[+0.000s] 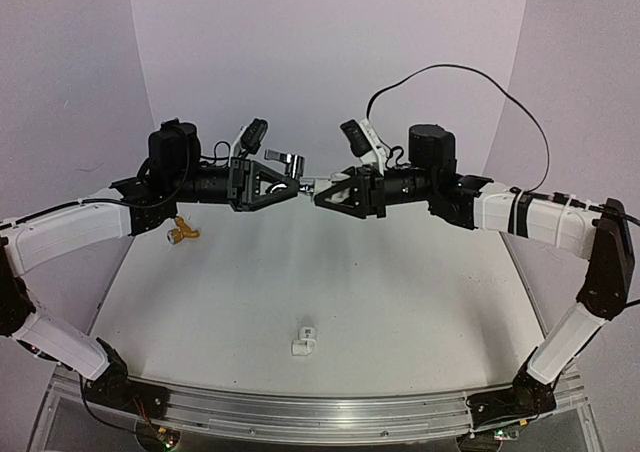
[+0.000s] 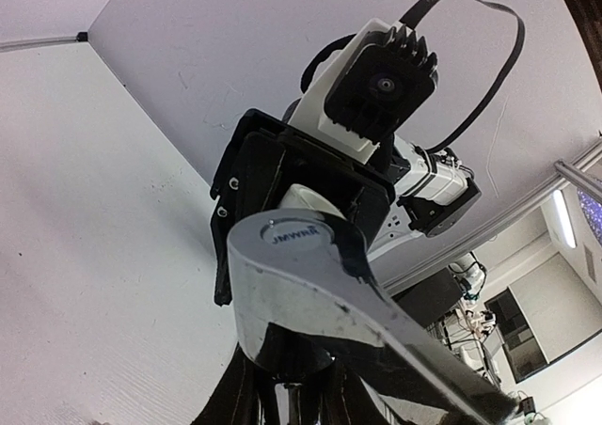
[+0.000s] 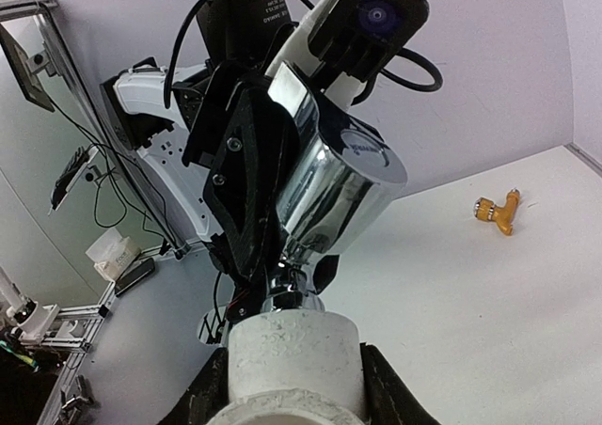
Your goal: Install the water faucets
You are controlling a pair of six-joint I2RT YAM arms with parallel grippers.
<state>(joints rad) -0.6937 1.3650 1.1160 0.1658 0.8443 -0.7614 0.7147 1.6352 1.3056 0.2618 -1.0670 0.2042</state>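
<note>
My left gripper (image 1: 296, 186) is shut on the shiny silver faucet (image 1: 286, 159), held in the air; its chrome handle fills the left wrist view (image 2: 310, 293). My right gripper (image 1: 318, 194) is shut on a white plastic pipe fitting (image 1: 320, 183), seen close in the right wrist view (image 3: 293, 357). The silver faucet's stem (image 3: 292, 289) meets the fitting's open end, tip to tip between the two grippers. The brass-gold faucet (image 1: 182, 232) with the winged handle lies on the table at the left; it also shows in the right wrist view (image 3: 499, 210).
A second white pipe fitting (image 1: 304, 340) lies on the table (image 1: 400, 292) near the front middle. Both arms are raised high over the back of the table. A black cable (image 1: 450, 77) loops above the right arm.
</note>
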